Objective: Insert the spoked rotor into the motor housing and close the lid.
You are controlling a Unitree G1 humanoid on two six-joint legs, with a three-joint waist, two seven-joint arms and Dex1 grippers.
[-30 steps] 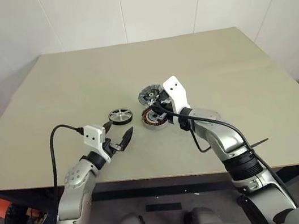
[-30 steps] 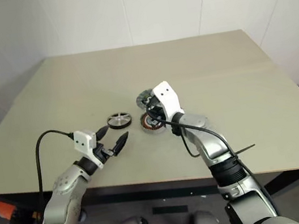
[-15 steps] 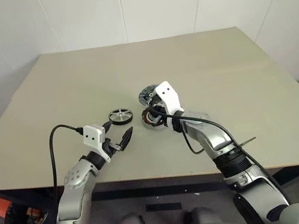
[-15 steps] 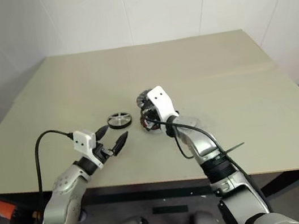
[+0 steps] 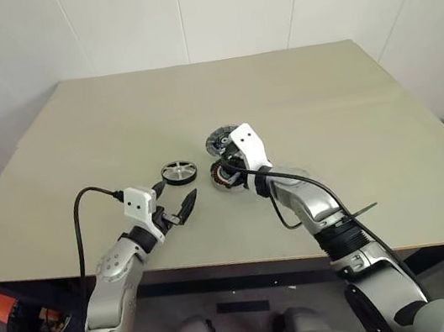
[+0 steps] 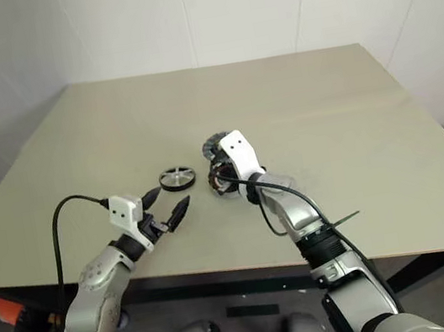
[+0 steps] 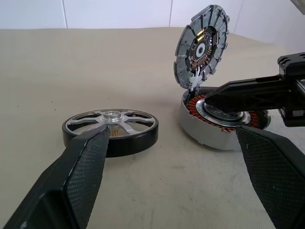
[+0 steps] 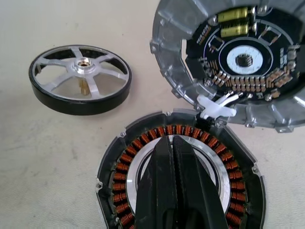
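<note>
The desk [image 5: 113, 124] was broad and pale, and the parts sat toward the middle of its near half, well in from every edge. The right arm reached in over the motor housing [image 8: 178, 169], an open silvery cup ringed with copper windings, and the right gripper [image 8: 177, 157] was clenched tight, its two black fingers pressed together with nothing between them, their tips over or just inside the cup's dark centre; I could not tell whether they touched the metal. The lid [image 7: 202, 45] stood tipped up on its hinge at the housing's far rim, its circuit side facing back over the cup. Just beside the housing, toward the desk's left edge, the spoked rotor [image 7: 110, 131] lay flat and apart from everything, its brass stub pointing down. The left gripper [image 5: 175, 203] hung near the rotor on the side toward the desk's near edge, jaws spread wide and empty. To my eye the rotor was still to be fetched: the left fingers should straddle the black rim squarely, lift it level, and the closed right fingers would need to clear the cup first so the stub could drop straight into the centre without nicking the windings.
</note>
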